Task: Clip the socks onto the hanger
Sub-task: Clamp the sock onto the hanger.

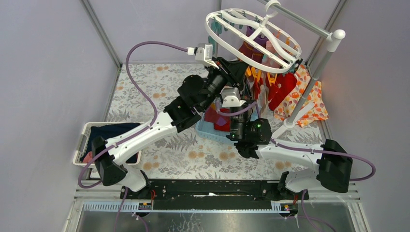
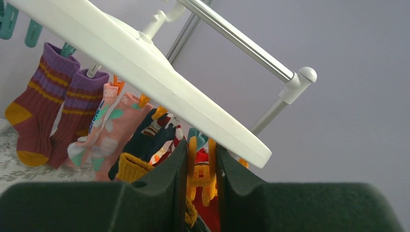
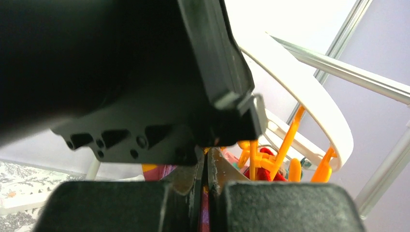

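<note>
Left gripper [image 2: 200,162] narrow, squeezing orange clip [image 2: 200,182] under hanger [image 2: 145,67] rim, lower centre of frame. Right gripper [image 3: 207,166] just beneath, apparently pinched on red sock [image 3: 205,217]; straight up to clip.

You're looking at a hanger [image 2: 145,72] of smooth white plastic with a soft sheen. Below it hang socks [image 2: 43,101] of ribbed knit cloth, matt, and a glossy orange plastic clip [image 2: 200,176]. Behind the hanger, the rack pole [image 2: 241,38] is shiny brushed metal. Under the hanger, the table cover [image 1: 193,159] looks like matt printed cloth.
</note>
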